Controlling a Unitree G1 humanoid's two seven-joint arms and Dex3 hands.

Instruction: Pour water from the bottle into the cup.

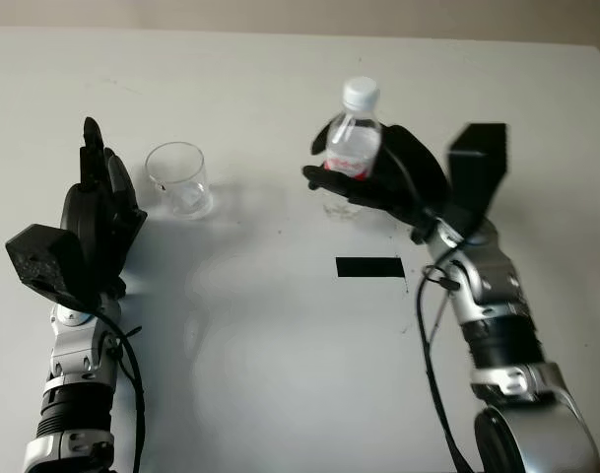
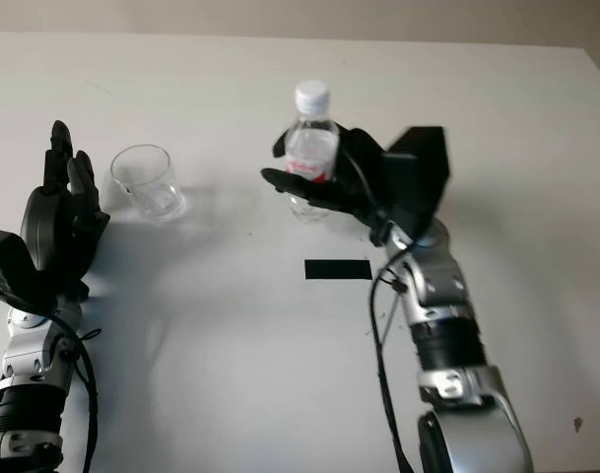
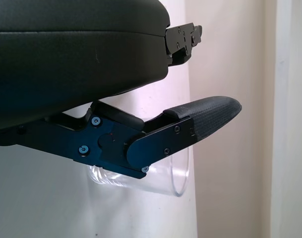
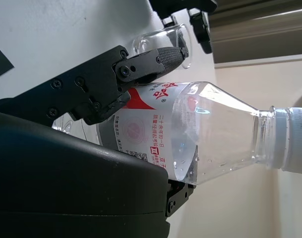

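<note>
On the white desk [image 1: 280,374], items listed largest first.

Right hand [image 1: 378,177]: right of centre, far half of the desk, fingers wrapped around the bottle at its label. Grasp looks firm in the right wrist view.

Left hand [image 1: 98,212]: left side, just beside the cup on its left, released and holding nothing; contact with the cup cannot be told.

Bottle [image 1: 354,143]: clear plastic, red-and-white label, upright in the right hand. White cap [image 1: 361,93] in place. Base at or just above the desk; which, cannot be told.

Cup [image 1: 178,178]: clear glass, upright, left of the bottle and well apart from it. Appears dry.

Black tape mark [image 1: 369,267]: flat on the desk, near side of the bottle.

Progress, as judged: bottle grasped; carrying it down onto the black tape mark, tilting and pouring remain. The cap would apparently need removing first.
</note>
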